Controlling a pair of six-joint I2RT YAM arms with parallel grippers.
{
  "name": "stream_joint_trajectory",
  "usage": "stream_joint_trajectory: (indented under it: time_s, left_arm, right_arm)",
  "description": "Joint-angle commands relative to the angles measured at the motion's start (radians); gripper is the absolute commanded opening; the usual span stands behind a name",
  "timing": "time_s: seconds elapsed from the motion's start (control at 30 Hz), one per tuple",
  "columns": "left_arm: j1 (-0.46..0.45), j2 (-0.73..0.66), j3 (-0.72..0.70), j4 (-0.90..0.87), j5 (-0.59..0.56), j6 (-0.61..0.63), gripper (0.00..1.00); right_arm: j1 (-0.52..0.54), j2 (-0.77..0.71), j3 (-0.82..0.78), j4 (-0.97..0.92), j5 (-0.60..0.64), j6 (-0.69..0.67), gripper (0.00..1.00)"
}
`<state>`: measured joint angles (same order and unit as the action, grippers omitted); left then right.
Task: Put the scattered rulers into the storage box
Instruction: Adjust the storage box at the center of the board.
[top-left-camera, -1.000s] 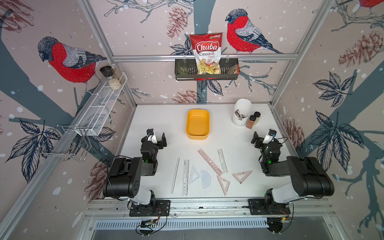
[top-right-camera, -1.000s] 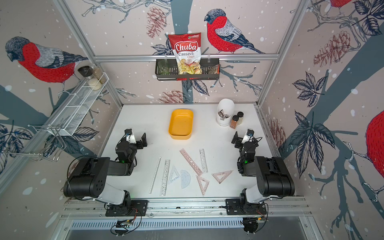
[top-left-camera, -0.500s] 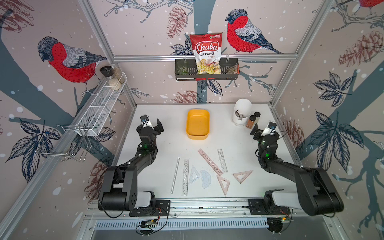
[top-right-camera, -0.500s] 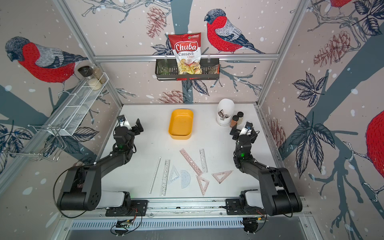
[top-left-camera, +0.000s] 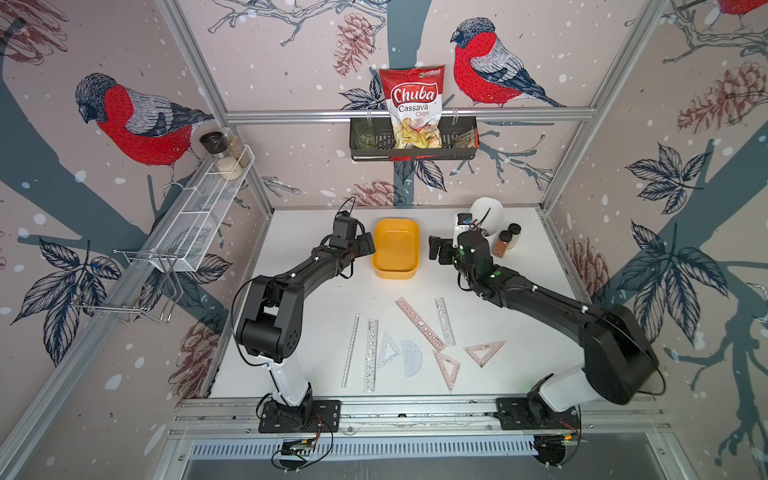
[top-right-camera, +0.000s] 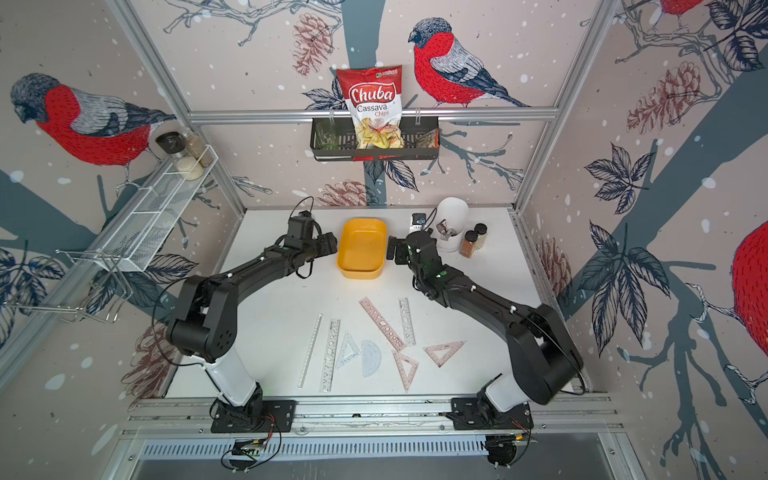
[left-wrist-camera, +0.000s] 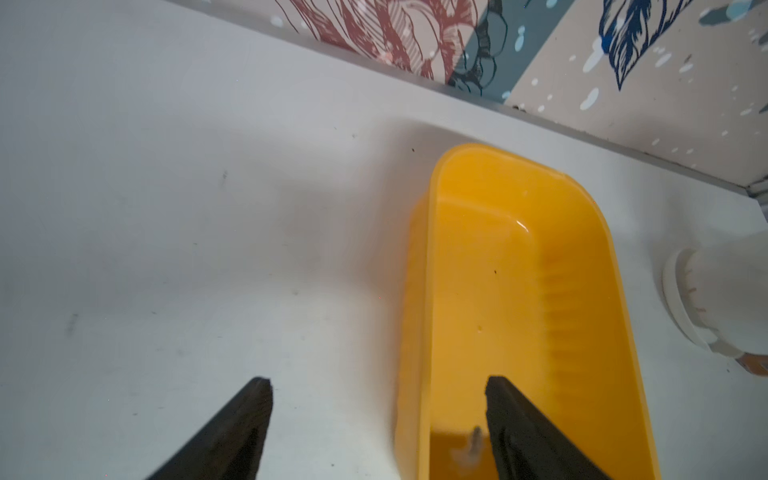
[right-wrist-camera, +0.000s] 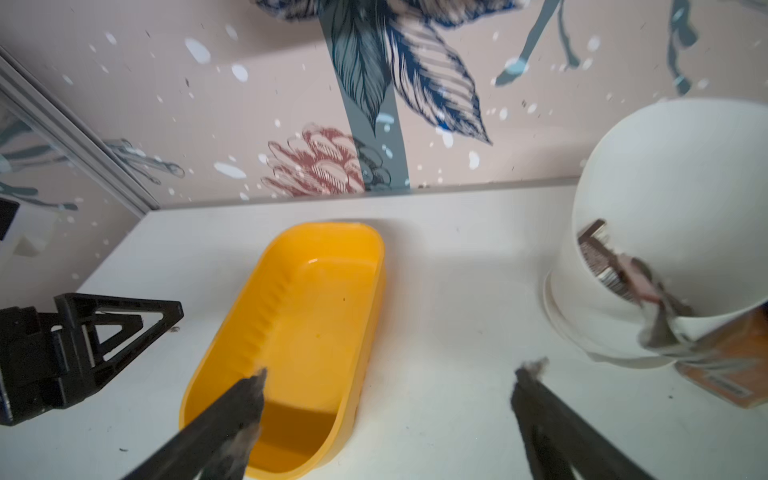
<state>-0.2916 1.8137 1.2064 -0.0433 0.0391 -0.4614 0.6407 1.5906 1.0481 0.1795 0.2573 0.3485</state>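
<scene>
End effectors (left-wrist-camera: 378, 382) (right-wrist-camera: 392, 370) extended, now flanking storage box (top-left-camera: 395, 249)

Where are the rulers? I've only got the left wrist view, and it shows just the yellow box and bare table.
Observer: All eight rulers lie flat on the table toward its front edge; none is in the storage box.
Operator: Is the right gripper carrying one?
Observer: No, the right gripper is open and empty, close beside the box on the side toward the white pot.
Operator: Is that the white thing at my edge?
Observer: Yes, a tall pot with small items inside.
</scene>
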Motion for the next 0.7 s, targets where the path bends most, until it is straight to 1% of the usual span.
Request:
stream_joint_trajectory:
  time_s: [0.0,0.03,0.13,0.33,0.5,0.67]
  left_arm:
    - [-0.004,0.053,0.038,-0.039,0.166,-0.033,0.83]
    - [-0.007,0.072,0.049,-0.037,0.187,-0.037,0.82]
    - [-0.027,0.123,0.088,-0.041,0.232,-0.04,0.78]
    - [-0.072,0.182,0.135,-0.051,0.282,-0.04,0.66]
    - [-0.113,0.201,0.157,-0.055,0.283,-0.043,0.63]
    - [-0.129,0.198,0.157,-0.056,0.274,-0.056,0.63]
  right_arm:
    - [-0.018,0.128,0.122,-0.123,-0.134,0.064,1.0]
    - [-0.028,0.182,0.166,-0.146,-0.144,0.071,1.0]
    - [-0.061,0.274,0.253,-0.179,-0.209,0.085,0.98]
    - [-0.106,0.383,0.326,-0.195,-0.291,0.1,0.86]
    - [-0.135,0.43,0.36,-0.199,-0.346,0.097,0.76]
    - [-0.146,0.457,0.39,-0.223,-0.354,0.077,0.7]
